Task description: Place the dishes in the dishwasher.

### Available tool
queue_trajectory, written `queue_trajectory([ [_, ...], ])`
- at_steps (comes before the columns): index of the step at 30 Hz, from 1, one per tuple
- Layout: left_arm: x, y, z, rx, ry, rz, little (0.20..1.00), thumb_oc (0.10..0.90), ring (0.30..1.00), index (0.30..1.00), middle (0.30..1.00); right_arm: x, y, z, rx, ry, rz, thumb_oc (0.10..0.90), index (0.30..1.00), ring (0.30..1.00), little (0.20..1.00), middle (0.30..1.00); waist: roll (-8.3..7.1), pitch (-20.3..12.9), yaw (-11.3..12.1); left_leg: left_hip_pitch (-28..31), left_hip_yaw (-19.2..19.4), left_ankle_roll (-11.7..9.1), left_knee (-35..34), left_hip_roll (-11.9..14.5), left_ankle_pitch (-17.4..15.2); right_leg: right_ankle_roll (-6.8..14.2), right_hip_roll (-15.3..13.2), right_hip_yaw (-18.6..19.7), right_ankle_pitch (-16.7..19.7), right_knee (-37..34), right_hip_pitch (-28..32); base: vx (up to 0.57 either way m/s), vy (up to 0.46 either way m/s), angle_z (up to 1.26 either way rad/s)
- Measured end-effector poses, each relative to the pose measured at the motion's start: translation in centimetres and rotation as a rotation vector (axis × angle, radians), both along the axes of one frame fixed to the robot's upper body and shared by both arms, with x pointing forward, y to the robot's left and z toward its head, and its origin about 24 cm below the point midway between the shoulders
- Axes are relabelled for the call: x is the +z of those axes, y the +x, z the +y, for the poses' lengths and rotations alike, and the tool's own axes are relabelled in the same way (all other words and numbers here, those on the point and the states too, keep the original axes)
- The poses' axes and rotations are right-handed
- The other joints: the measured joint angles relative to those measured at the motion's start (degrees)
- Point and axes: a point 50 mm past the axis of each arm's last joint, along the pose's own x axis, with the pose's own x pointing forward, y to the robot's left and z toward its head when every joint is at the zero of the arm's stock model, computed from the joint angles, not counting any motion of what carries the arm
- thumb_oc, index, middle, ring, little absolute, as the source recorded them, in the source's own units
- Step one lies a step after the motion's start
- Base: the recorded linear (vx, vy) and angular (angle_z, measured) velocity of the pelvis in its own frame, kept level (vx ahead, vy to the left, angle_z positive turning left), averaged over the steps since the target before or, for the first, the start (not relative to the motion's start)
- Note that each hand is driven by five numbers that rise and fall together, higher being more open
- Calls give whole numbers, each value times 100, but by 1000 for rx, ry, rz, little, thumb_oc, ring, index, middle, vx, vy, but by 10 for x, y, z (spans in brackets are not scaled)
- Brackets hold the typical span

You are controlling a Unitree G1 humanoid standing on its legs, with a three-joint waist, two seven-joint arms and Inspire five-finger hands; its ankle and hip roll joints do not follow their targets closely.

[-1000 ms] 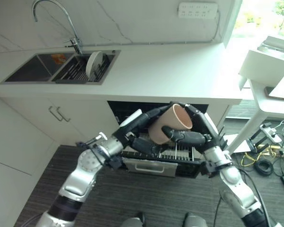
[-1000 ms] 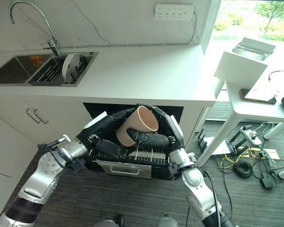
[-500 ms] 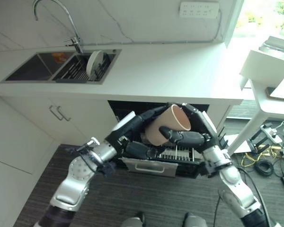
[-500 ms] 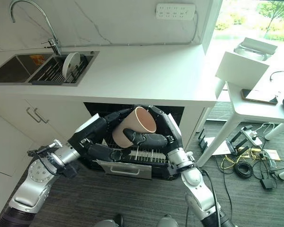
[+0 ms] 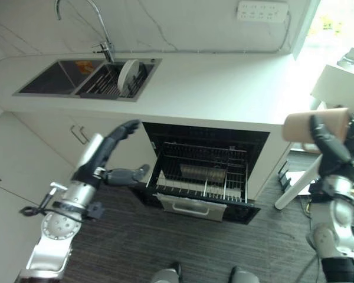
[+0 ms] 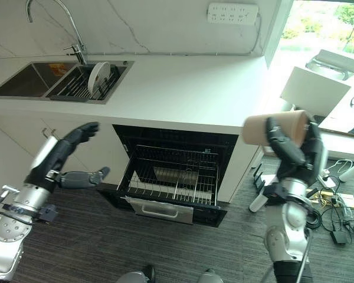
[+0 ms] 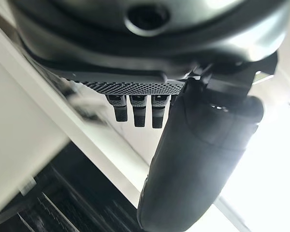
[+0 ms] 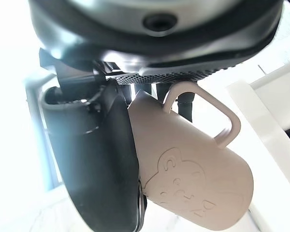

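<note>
Item: beige mug [image 5: 315,124], handled, relief figure on its side. Location: in my right hand [image 5: 336,150], thumb and fingers [image 8: 106,164] curled round the body, handle [image 8: 208,113] standing clear of the grip. Long axis near level, pointing across toward my left.

Item: dishwasher rack [image 5: 203,177], pulled out, no vessel lying on its wires. Bearing from the mug: lower and well apart to my left; the left hand is the nearer, but the carry runs down and leftward.

Item: left hand [image 5: 103,156], fingers straight, holding nothing, just beside the rack's left edge.

Item: counter [image 5: 224,88]; sink drainer [image 5: 115,82] at its far left holds a white plate [image 5: 128,73] on edge.
</note>
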Motion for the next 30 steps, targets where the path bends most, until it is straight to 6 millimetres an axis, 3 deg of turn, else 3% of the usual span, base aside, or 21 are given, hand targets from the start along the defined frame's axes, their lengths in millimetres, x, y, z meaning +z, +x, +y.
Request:
queue_trajectory([
  [5,8,-5,0,130,29,-212,900,800,900,900,900,-16,6,26,106,5,63,400,300,300,300,300,1,-1,66,0,-7,-6,8,1,4,-3,-3,2,-2,19,-5,0,0,0],
  [10,11,-11,8,268,-21,-322,900,800,900,900,900,-16,6,26,105,7,63,400,300,300,300,300,-19,-11,91,-1,-8,-4,25,-1,2,-4,-11,1,-2,38,-4,0,0,0],
  [14,10,-11,8,266,-24,-318,900,800,900,900,900,-17,6,27,107,12,64,400,300,300,300,300,-23,-13,81,-11,-5,24,68,1,-18,-5,-12,9,0,52,-5,0,0,0],
  [16,7,-10,5,231,-26,-279,900,800,900,900,900,-18,6,30,118,20,67,400,300,300,300,300,-34,-20,62,-10,-4,27,72,1,-19,-7,-13,11,2,56,-5,26,10,-1],
  [23,-35,3,-43,-158,30,96,900,800,900,900,900,-46,15,62,388,-90,238,400,300,300,300,300,-91,-93,49,-8,17,30,80,3,-43,-33,-12,54,-25,72,-16,120,11,-2],
  [27,-53,4,-41,-229,121,276,900,800,900,900,900,-64,15,62,480,-211,380,400,300,300,300,300,-91,-93,60,-17,13,24,79,5,-45,3,-23,47,-12,85,-20,119,-1,2],
  [30,-61,6,-36,-232,155,347,900,800,900,900,900,-63,15,55,493,-272,417,400,300,300,300,300,-92,-92,55,-143,-19,-4,117,10,-27,2,-32,-3,0,74,-97,-18,-16,6],
])
